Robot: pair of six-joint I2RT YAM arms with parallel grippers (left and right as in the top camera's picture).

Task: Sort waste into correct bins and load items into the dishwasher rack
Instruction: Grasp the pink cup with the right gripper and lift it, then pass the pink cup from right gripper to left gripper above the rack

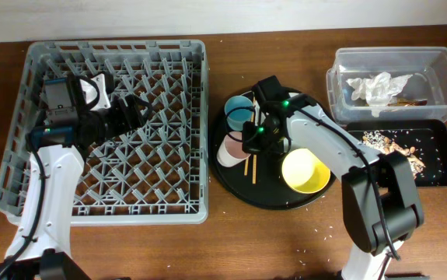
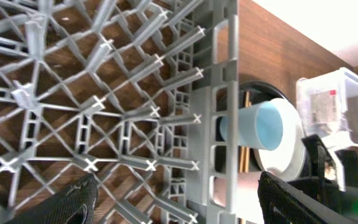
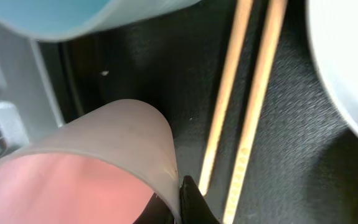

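your left end effector [image 2: 180,198] hangs wide open and empty over the dishwasher rack [image 1: 114,47]. your right end effector [image 1: 249,145] sits at the rim of the pink-white cup [image 3: 85,168], beside the chopsticks [image 3: 227,124]; it is closed

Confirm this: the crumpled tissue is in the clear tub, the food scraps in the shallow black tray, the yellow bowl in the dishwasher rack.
One error: the overhead view shows the yellow bowl on the round black tray, not in the dishwasher rack. The crumpled tissue in the clear tub and food scraps in the shallow black tray are right.
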